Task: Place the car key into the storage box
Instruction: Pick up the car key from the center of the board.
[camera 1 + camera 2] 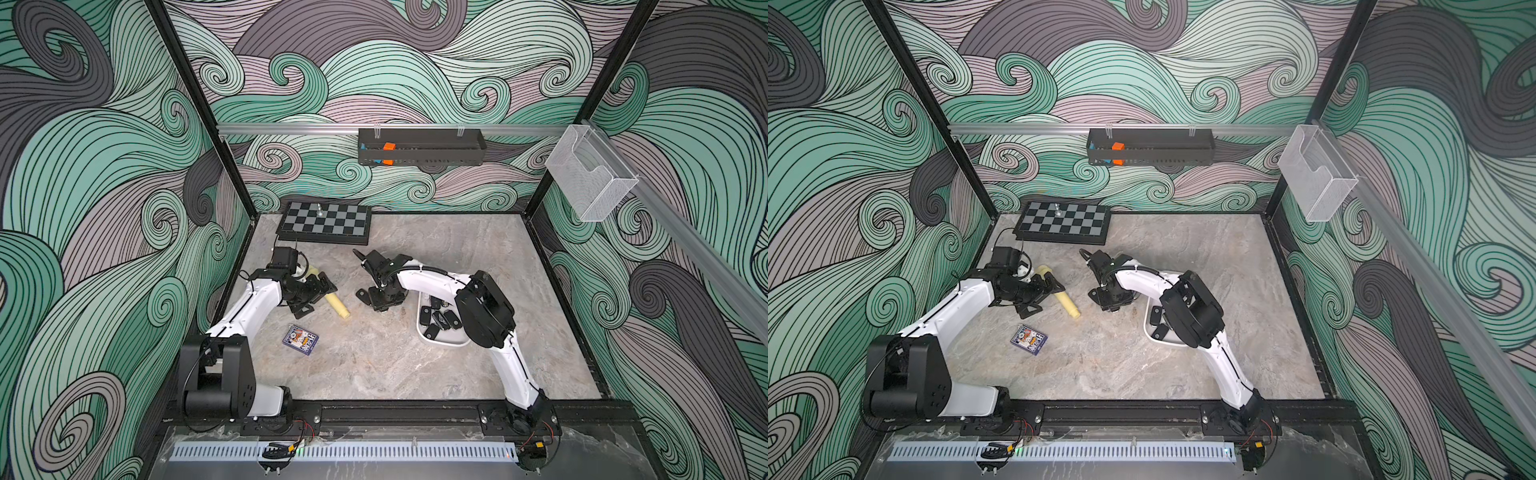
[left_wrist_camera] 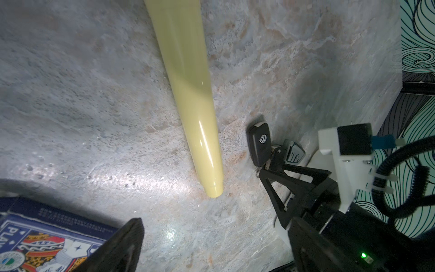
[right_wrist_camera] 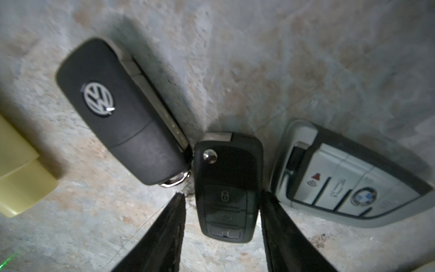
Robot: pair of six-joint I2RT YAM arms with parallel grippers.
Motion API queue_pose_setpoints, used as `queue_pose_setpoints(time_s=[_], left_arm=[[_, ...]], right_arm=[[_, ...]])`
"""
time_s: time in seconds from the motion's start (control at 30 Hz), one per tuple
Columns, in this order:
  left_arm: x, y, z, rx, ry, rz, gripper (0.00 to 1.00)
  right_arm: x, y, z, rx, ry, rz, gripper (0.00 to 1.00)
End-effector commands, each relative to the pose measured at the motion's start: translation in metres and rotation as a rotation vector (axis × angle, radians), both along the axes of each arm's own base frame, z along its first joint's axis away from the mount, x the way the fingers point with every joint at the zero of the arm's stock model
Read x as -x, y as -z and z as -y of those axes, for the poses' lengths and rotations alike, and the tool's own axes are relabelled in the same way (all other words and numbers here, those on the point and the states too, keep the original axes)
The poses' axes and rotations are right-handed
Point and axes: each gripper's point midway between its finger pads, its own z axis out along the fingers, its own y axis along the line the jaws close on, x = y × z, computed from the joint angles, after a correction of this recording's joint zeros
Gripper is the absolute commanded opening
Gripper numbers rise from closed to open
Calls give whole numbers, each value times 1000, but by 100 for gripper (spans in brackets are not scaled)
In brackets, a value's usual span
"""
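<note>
Key: black buttoned flip car key [image 3: 227, 179], flat on grey marbled desk [image 3: 282, 58] between two other fobs [image 3: 113, 113].
Right pincer [image 3: 221, 194]: part-spread, straddling key's narrow sides for a clean pinch; not yet clamped.
Left pincer [image 1: 320, 299]: spread wide, empty, held clear.
Box: white oblong plastic storage box [image 1: 451, 338] beside right arm [image 1: 432, 279], awaiting key.

Matt blk plastic car key [image 3: 226, 169], glossy yellow tube [image 2: 188, 94], rough stone-look tabletop [image 3: 259, 58].
</note>
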Motion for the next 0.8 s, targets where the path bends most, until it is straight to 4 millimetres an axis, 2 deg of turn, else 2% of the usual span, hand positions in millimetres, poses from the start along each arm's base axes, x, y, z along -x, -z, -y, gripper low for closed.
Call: queue_pose_setpoints(time_s=[0.0, 0.17, 0.37, 0.57, 0.77], left_arm=[[-1, -3, -2, 5, -5, 0, 97], [0, -5, -3, 8, -9, 3, 97], [1, -6, -3, 11, -12, 4, 97], [-2, -9, 5, 66, -10, 13, 97], [-5, -9, 15, 145, -19, 18, 97]], right_arm=[[-2, 8, 10, 76, -10, 8, 46], [-4, 7, 11, 85, -14, 20, 36], [-6, -8, 0, 26, -20, 22, 31], [-11, -43, -17, -74, -11, 51, 28], [-13, -80, -17, -133, 15, 105, 28]])
